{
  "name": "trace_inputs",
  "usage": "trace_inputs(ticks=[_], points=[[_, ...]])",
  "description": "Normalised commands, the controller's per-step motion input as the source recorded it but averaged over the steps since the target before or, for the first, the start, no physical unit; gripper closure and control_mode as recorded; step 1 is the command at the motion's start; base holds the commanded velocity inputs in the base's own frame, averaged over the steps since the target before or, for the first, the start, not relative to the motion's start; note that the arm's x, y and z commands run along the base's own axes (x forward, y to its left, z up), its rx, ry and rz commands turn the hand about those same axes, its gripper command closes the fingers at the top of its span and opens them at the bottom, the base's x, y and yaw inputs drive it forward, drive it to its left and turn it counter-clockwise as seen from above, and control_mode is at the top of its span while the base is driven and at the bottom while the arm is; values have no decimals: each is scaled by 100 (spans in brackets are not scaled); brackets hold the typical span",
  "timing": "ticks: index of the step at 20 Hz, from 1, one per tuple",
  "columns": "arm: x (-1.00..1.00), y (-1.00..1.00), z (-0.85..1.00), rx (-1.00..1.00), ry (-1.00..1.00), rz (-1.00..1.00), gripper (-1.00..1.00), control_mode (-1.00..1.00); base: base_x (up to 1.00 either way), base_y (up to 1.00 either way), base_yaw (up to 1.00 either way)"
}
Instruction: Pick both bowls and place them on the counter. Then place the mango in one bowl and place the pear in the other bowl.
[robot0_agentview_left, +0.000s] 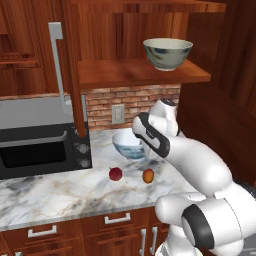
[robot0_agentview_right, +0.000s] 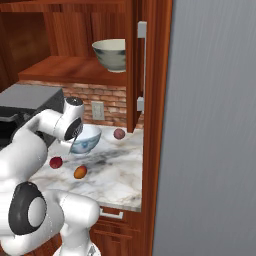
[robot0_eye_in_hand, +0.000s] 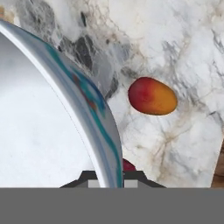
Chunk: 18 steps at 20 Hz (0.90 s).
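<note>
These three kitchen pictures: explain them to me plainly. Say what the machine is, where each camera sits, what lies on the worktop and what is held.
The machine is a white robot arm on a driving base. Two pictures come from cameras on that base, behind the arm to its left and right. The third looks along the gripper itself. The gripper is shut on the rim of the floral bowl, just above the marble counter. On the counter lie the mango, the dark red pear and, farther back near the wall, a paler pinkish fruit. The grey-green bowl sits on the wooden shelf above.
</note>
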Motion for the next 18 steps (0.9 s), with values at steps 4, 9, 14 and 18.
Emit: trace_inputs(ticks=[4,9,14,18], points=[[43,10,-29,5,0,2,100,-100,0,0,0],[34,10,-32,4,0,4,100,-100,0,0,0],[33,4,-36,1,0,1,100,-100,0,0,0],[39,5,-38,0,0,0,100,-100,0,0,0]])
